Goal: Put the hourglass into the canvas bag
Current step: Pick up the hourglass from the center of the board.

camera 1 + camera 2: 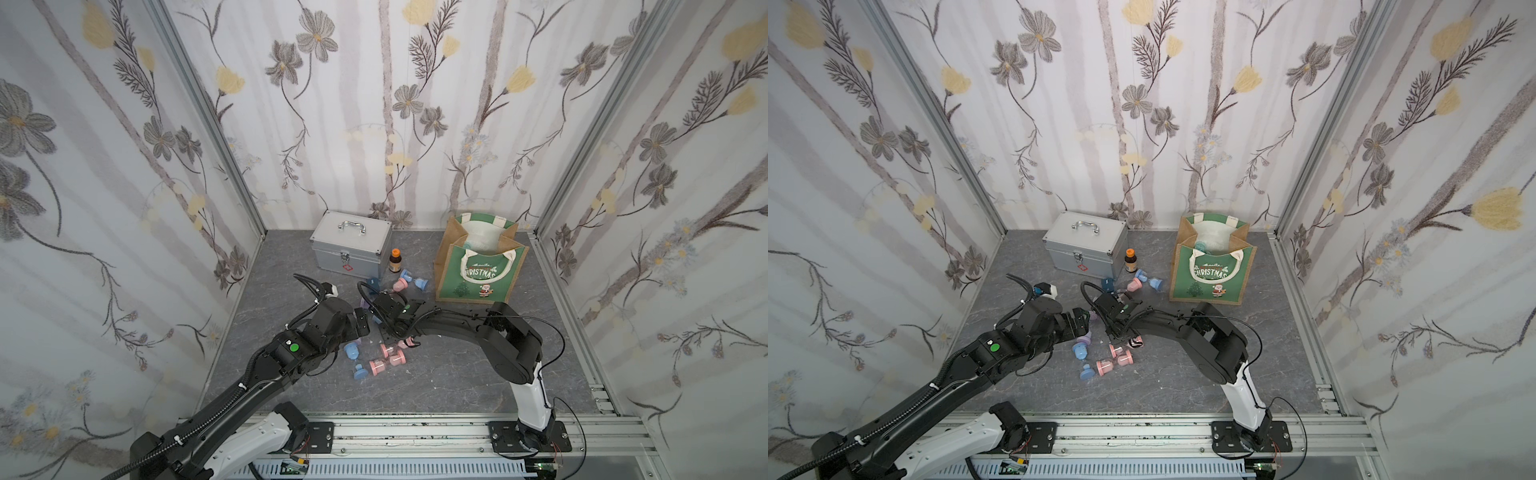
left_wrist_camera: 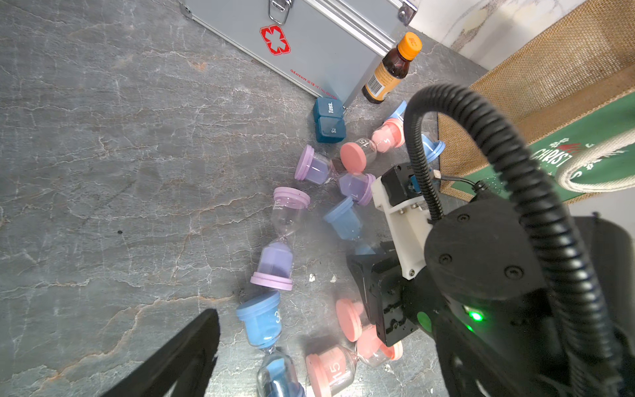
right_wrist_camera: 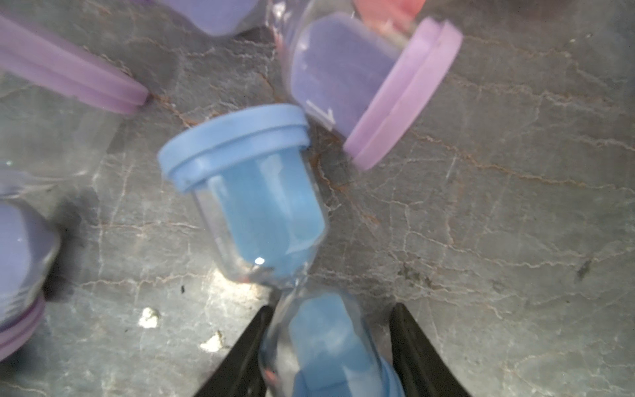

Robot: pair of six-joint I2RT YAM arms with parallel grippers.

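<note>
Where the right gripper stands: low over the middle of the grey table, its two black fingers set either side of one bulb of a blue hourglass.
Right jaws: narrow around that bulb. One finger looks to touch the glass and a sliver of table shows beside its partner, so I cannot tell whether the pinch is made.
Hourglass: lying on its side on the table among other hourglasses, with a purple hourglass just beside its far cap.
Long axis: runs straight out from the wrist, crosswise to the line between the fingers, so a squeeze falls across the bulb.
Left gripper: just beside the right gripper, at nine o'clock of it in both top views. It holds nothing visible, and I cannot tell how its jaws stand.
Nearer arm: the right, which alone straddles the hourglass.
Canvas bag: upright with its mouth open, at two o'clock of the right gripper in both top views. By my judgement the carry must rise over its rim.
</note>
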